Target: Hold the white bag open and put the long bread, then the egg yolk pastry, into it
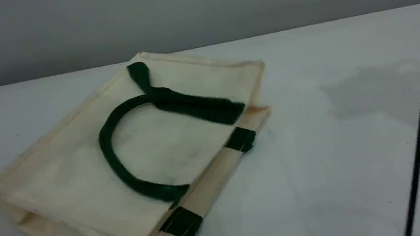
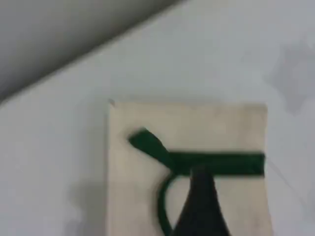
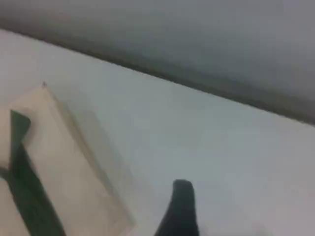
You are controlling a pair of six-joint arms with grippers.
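Scene view: the white bag lies flat, mouth toward the right. Left wrist view: left gripper hovers over its green handle, opening unclear. Right wrist view: right gripper, empty, hangs beside it.

The white bag lies flat at lower left on the pale tabletop, its green strap across it. One dark fingertip of the right pincer rises at the bottom edge, beside the bag without touching it.
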